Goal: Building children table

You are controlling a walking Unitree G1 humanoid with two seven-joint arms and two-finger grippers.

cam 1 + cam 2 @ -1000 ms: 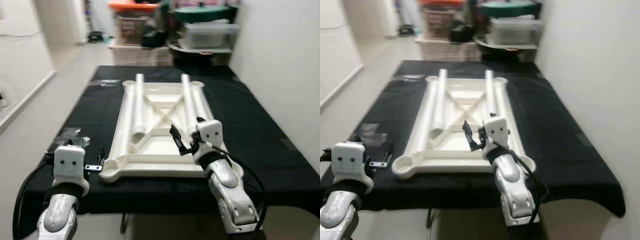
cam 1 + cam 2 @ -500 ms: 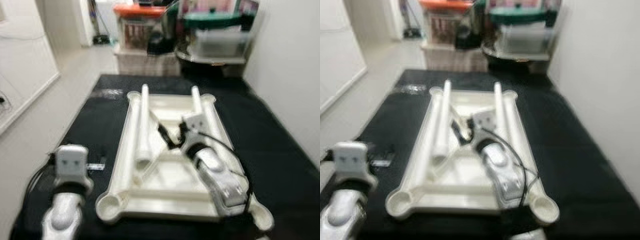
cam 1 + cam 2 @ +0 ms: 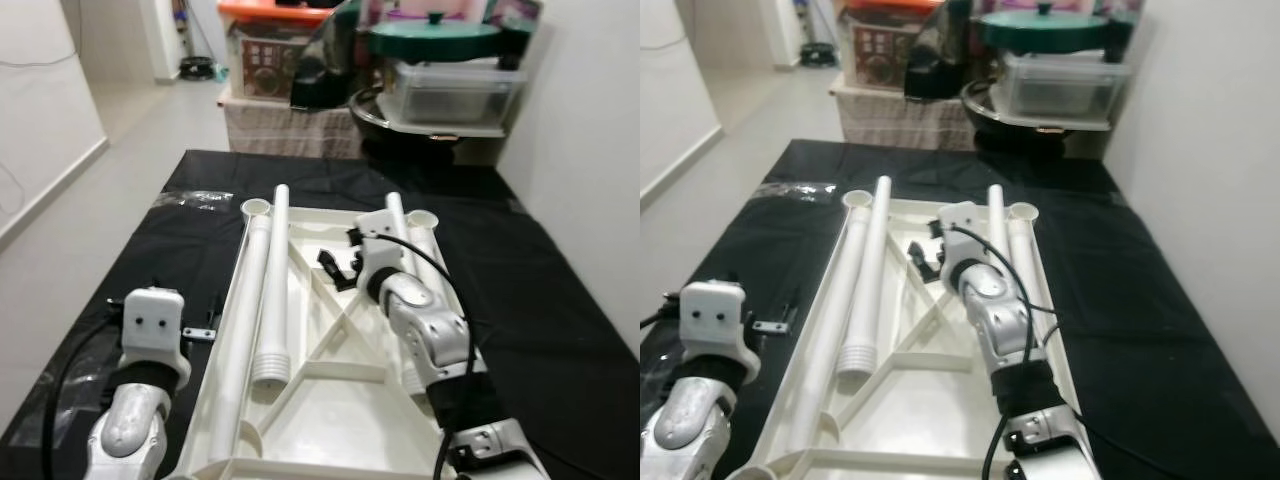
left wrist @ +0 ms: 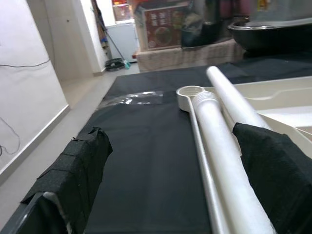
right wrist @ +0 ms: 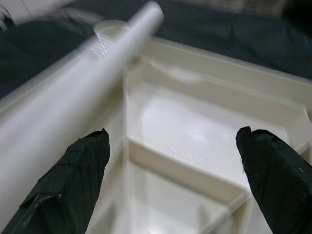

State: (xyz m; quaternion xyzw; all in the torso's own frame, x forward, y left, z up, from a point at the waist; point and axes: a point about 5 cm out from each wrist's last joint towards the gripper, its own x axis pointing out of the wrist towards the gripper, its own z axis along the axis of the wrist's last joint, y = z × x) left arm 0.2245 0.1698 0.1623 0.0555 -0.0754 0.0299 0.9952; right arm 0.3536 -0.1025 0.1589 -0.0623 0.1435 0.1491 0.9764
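- While our right gripper (image 3: 335, 268) hovers over the upturned white tabletop (image 3: 345, 420) on the black cloth (image 3: 560, 330), four table legs (image 3: 276, 280) lie loose inside; a careless sweep could roll them off.
- Right eye view: left gripper (image 3: 775, 322) sits beside the tabletop rim, touching nothing.
- Left wrist view: fingers (image 4: 78, 165) wide apart, empty.
- Right wrist view: fingers (image 5: 73, 180) spread wide above the ribs, holding nothing.

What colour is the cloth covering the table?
Black. The black table cloth shows best in the right eye view, under the white plastic tabletop.
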